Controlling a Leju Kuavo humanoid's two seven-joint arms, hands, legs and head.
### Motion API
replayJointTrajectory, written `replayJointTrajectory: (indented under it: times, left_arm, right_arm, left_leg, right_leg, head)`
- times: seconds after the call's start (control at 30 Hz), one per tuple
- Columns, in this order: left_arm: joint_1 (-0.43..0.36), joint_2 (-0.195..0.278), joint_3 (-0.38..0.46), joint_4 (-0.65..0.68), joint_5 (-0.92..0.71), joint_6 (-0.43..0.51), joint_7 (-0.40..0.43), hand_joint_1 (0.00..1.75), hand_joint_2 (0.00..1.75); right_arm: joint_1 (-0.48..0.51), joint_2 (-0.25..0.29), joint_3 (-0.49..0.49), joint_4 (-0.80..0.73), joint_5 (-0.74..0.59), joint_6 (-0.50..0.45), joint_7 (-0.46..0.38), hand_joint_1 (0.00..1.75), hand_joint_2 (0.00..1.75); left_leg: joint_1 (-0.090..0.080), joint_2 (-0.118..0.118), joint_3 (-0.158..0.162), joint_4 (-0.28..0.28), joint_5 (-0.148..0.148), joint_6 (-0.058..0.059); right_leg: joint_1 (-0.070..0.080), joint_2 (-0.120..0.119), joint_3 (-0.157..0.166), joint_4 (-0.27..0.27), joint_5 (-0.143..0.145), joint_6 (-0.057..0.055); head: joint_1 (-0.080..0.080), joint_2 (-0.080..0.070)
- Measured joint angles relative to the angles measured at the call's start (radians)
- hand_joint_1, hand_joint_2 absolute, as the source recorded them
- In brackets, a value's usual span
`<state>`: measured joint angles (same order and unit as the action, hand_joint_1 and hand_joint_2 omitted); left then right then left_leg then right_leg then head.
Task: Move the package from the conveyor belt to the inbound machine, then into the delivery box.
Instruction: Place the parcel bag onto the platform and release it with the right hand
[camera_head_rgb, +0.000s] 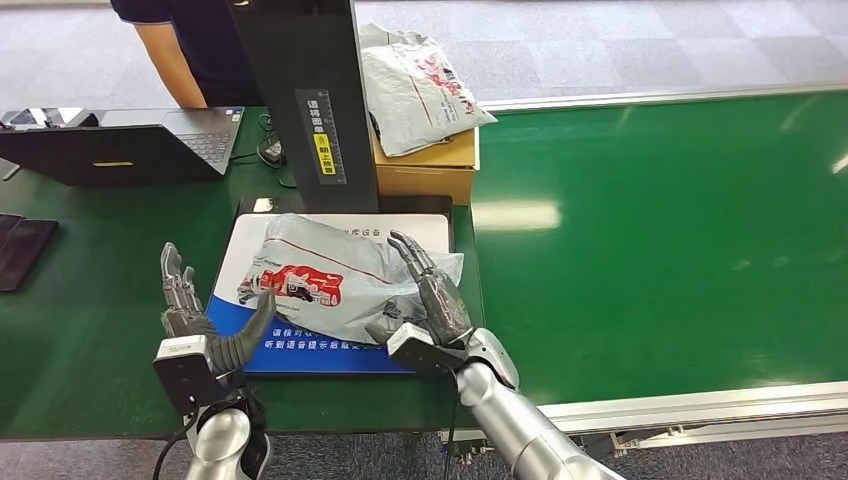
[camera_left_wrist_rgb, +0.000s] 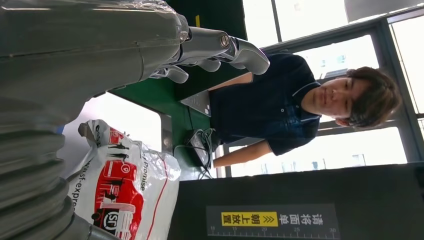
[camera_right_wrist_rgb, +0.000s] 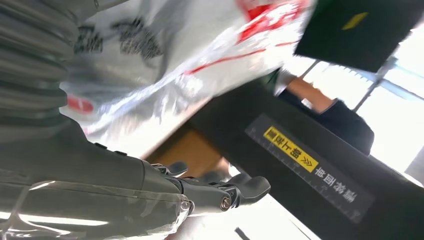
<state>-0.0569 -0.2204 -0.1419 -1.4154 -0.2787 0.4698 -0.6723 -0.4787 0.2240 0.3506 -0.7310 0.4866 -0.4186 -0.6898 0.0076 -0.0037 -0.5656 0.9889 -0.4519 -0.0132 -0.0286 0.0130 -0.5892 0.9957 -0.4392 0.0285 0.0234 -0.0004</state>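
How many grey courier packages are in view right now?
2: one package on the inbound machine's platform between the robot hands; another package on the cardboard box. More may lie beneath.

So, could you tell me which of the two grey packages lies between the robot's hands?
The package on the white-and-blue platform; the other package sits farther back on the cardboard box.
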Motion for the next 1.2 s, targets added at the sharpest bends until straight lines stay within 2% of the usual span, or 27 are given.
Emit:
replayJointTrajectory:
  times: [0.07, 0.17, 0.4, 0.6, 0.83, 1.0, 1.2]
  left_arm:
    - [0.0, 0.001, -0.002, 0.0, 0.0, -0.002, -0.002, 0.0, 1.75]
    - [0.0, 0.002, -0.003, 0.001, 0.0, -0.002, -0.004, 0.0, 1.75]
    - [0.0, 0.005, -0.003, 0.001, -0.014, 0.005, -0.003, 0.0, 1.75]
    - [-0.001, 0.016, -0.003, 0.001, -0.092, 0.013, 0.033, 0.0, 1.75]
    - [-0.032, 0.034, -0.006, 0.001, -0.312, -0.019, 0.124, 0.0, 1.75]
    - [-0.081, 0.06, -0.023, 0.001, -0.459, -0.101, 0.198, 0.0, 1.75]
    - [-0.171, 0.102, -0.051, 0.03, -0.553, -0.255, 0.278, 0.0, 1.75]
  right_arm:
    - [0.031, -0.006, -0.012, -0.067, -0.108, 0.112, 0.004, 0.0, 1.75]
    - [0.065, -0.018, -0.03, -0.146, -0.215, 0.227, 0.009, 0.0, 1.75]
    - [0.14, -0.043, -0.081, -0.326, -0.385, 0.386, -0.002, 0.0, 1.75]
    - [0.243, -0.062, -0.118, -0.536, -0.43, 0.397, -0.005, 0.0, 1.75]
    - [0.389, -0.072, -0.164, -0.795, -0.427, 0.359, -0.005, 0.0, 1.75]
    - [0.445, -0.072, -0.216, -0.907, -0.442, 0.374, -0.005, 0.0, 1.75]
    - [0.461, -0.072, -0.253, -0.947, -0.442, 0.379, -0.005, 0.0, 1.75]
  left_leg:
    - [0.0, 0.0, 0.0, 0.0, 0.0, 0.0]
    - [0.0, 0.0, 0.0, 0.0, 0.0, 0.0]
    - [0.0, 0.0, 0.0, 0.0, 0.0, 0.0]
    - [0.0, 0.0, 0.0, 0.0, 0.0, 0.0]
    - [0.0, 0.0, 0.0, 0.0, 0.0, 0.0]
    - [0.0, 0.0, 0.0, 0.0, 0.0, 0.0]
    - [0.0, 0.0, 0.0, 0.0, 0.0, 0.0]
  right_leg:
    - [0.0, 0.0, 0.0, 0.0, 0.0, 0.0]
    - [0.0, 0.0, 0.0, 0.0, 0.0, 0.0]
    - [0.0, 0.0, 0.0, 0.0, 0.0, 0.0]
    - [0.0, 0.0, 0.0, 0.0, 0.0, 0.0]
    - [0.0, 0.0, 0.0, 0.0, 0.0, 0.0]
    - [0.0, 0.0, 0.0, 0.0, 0.0, 0.0]
    - [0.0, 0.0, 0.0, 0.0, 0.0, 0.0]
  head:
    - [0.0, 0.0]
    - [0.0, 0.0]
    - [0.0, 0.0]
    - [0.0, 0.0]
    - [0.0, 0.0]
    - [0.0, 0.0]
    - [0.0, 0.0]
